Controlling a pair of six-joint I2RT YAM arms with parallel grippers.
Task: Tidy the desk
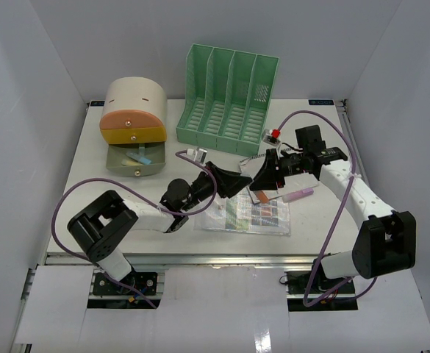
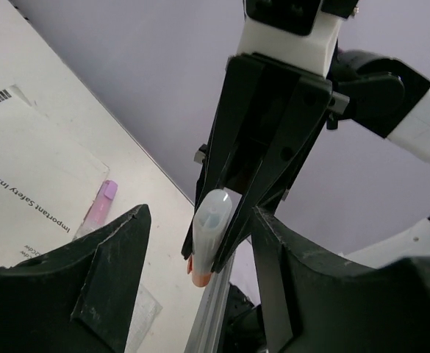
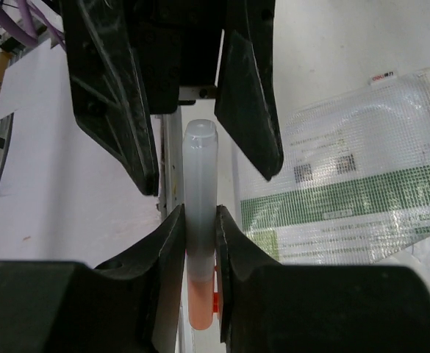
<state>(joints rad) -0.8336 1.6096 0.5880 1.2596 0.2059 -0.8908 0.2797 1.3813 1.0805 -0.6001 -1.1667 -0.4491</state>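
Note:
On the white desk [image 1: 97, 198] my two grippers meet nose to nose above the papers. My right gripper [image 3: 200, 243] is shut on a translucent pen [image 3: 200, 220] with an orange end, and holds it off the desk. The pen's pale end points into the gap of my left gripper [image 2: 200, 272], which is open; its two fingers [image 3: 112, 95] stand either side of the pen tip. In the left wrist view the pen [image 2: 209, 235] shows between my open fingers. In the top view my left gripper [image 1: 238, 181] faces my right gripper [image 1: 264, 175].
A pink marker [image 1: 297, 195] lies on the desk right of the grippers. A white booklet [image 1: 270, 173] and a clear sleeve with a green leaflet [image 1: 248, 213] lie under them. The green file rack [image 1: 229, 99] stands at the back. The drawer box [image 1: 132, 118] has its bottom drawer [image 1: 135, 162] open.

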